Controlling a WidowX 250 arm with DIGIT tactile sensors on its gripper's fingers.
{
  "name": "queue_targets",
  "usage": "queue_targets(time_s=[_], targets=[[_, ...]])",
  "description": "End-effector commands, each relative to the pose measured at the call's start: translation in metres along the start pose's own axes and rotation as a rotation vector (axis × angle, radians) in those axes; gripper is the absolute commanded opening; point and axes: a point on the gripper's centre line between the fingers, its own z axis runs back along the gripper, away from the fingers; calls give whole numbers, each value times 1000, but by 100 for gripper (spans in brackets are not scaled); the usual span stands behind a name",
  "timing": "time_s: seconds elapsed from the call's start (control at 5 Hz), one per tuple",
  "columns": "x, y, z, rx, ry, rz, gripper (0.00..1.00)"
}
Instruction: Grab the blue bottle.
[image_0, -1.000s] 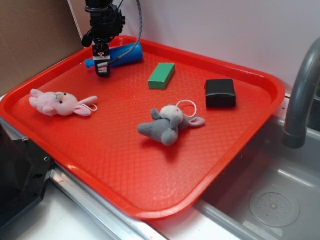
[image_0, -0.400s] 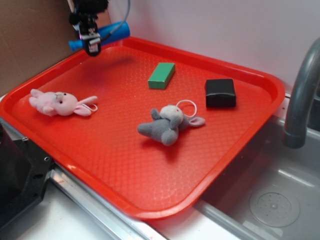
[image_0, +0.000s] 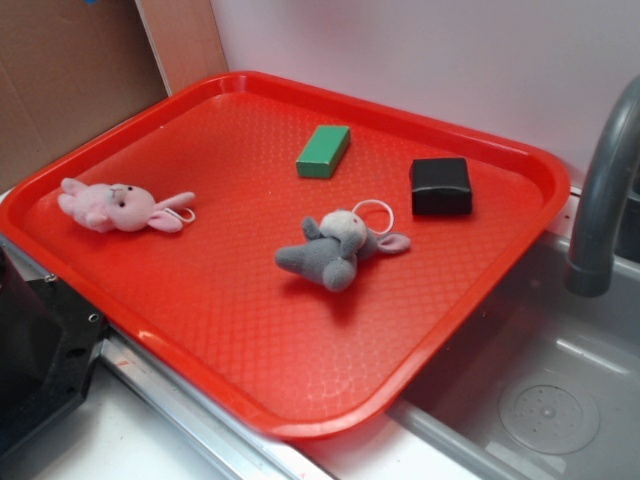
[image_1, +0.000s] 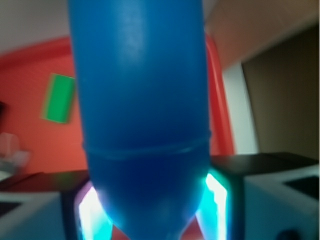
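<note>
Filling the middle of the wrist view from the top edge down to the bottom, the blue bottle (image_1: 142, 110) sits directly between the gripper (image_1: 152, 212) fingers, its long axis running up and down the frame and its shoulder narrowing toward the lower edge. A finger shows on each side of that narrow end, at the lower left and lower right, pressed close against the plastic and lit with a bluish glow, so the gripper is closed around the bottle and carrying it. Nothing lies between bottle and tool; they are touching.

In the exterior view the arm does not appear, and only a tiny bit of the bottle shows at the top edge, upper left. The red tray (image_0: 520, 215) holds only a green block (image_0: 323, 151) near the upper middle, a black box (image_0: 440, 186) to its right, a grey plush toy (image_0: 335, 250) at the centre and a pink plush toy (image_0: 115, 206) at the left. Behind the bottle in the wrist view, the tray and green block look small and blurred at the left, which suggests the bottle hangs well above the tray. The grab looks done.
</note>
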Motion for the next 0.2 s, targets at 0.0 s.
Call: queue_targets(time_s=[0.0], targets=[[-12, -32, 112, -1, -89, -14, 0]])
